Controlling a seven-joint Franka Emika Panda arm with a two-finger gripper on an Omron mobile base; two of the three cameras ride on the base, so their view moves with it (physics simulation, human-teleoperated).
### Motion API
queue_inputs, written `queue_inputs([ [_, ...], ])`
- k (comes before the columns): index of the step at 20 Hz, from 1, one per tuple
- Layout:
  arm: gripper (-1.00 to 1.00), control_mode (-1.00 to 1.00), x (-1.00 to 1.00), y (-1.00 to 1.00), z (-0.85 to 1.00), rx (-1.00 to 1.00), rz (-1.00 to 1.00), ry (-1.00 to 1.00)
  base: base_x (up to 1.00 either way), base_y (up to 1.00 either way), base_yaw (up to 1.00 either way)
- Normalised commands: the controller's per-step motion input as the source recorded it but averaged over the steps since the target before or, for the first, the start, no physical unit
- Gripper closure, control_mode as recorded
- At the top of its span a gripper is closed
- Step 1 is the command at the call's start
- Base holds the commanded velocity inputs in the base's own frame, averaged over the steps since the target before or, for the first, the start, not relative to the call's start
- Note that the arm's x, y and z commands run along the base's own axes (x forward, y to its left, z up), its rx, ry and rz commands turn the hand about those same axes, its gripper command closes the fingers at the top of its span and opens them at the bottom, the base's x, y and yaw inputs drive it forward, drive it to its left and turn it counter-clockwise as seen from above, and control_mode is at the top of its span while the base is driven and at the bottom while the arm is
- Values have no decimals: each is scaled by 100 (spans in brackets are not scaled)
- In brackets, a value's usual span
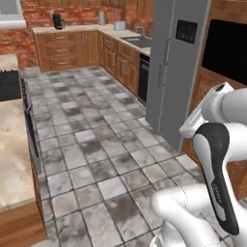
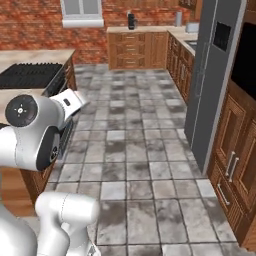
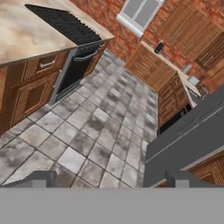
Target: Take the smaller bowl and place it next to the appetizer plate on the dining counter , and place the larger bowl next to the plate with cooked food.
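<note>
Claw is hanging released over the tiled floor, its two fingers standing wide apart with nothing between them. Where the small bowl and the big bowl are standing I cannot tell from here, and the same is going for the two plates. A beige marbled table on a wooden base is running along the arm's left side, with a black stove lying at its far end and its near stretch bare; whether this is the dining one I cannot tell. As a judgement from the task alone, both bowls are likely going to behave as stiff, light, smooth things that could be slipping in a loose pinch and chipping if dropped. The best hold is probably looking like the rim, one finger inside and one outside the wall, since the big bowl seems too wide to be spanning across. The small one may be tipping more easily when nudged, so a straight descent onto its rim seems wise. Counting what is showing: one claw with two fingers, one marbled table, one stove, one oven door below the stove's edge, one grey fridge, one window, and one dark appliance on the far worktop.
</note>
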Motion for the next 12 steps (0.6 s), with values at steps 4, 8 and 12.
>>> queue_inputs([
  [4, -100, 100, 0, 0, 0, 0, 0, 0, 100, 0, 4],
  [8, -100, 100, 0, 0, 0, 0, 0, 0, 100, 0, 1],
  [12, -100, 100, 0, 0, 0, 0, 0, 0, 100, -15, 0],
])
